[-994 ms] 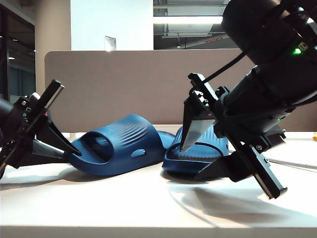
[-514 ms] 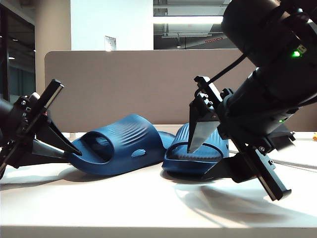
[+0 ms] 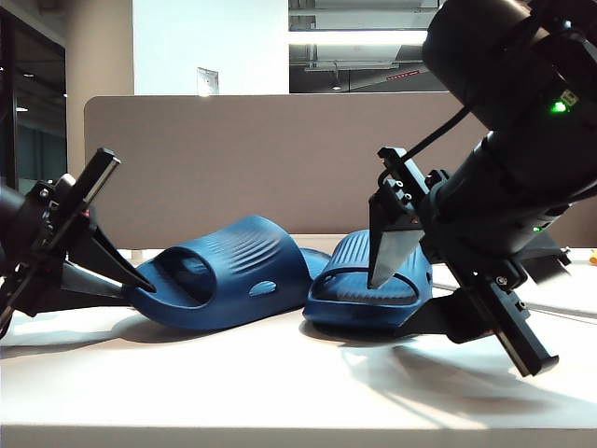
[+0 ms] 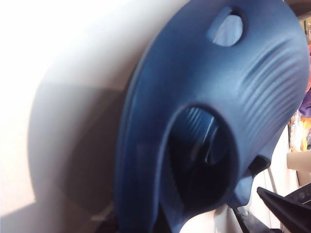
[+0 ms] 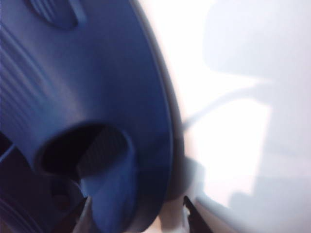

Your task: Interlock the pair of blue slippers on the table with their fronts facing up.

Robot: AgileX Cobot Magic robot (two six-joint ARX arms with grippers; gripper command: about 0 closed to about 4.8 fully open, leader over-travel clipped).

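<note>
Left gripper [image 3: 140,280] is clamped on the edge of the left slipper [image 3: 229,271], which rests on the table [image 3: 280,383]. Right gripper [image 3: 410,303] stands part open around the right slipper [image 3: 359,289], which touches its twin.

Brown-grey divider panel [image 3: 233,159] before a white wall [image 3: 210,42], ceiling strip light [image 3: 354,37]

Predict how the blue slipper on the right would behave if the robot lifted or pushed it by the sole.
The right slipper looks like thick moulded foam, so probably light for its bulk. Its strap keeps an arch on its own, which suggests springy rather than floppy. Its broad sole lies flat on the table, so a push would likely slide it, not tip it. The right gripper stands open around it.
</note>
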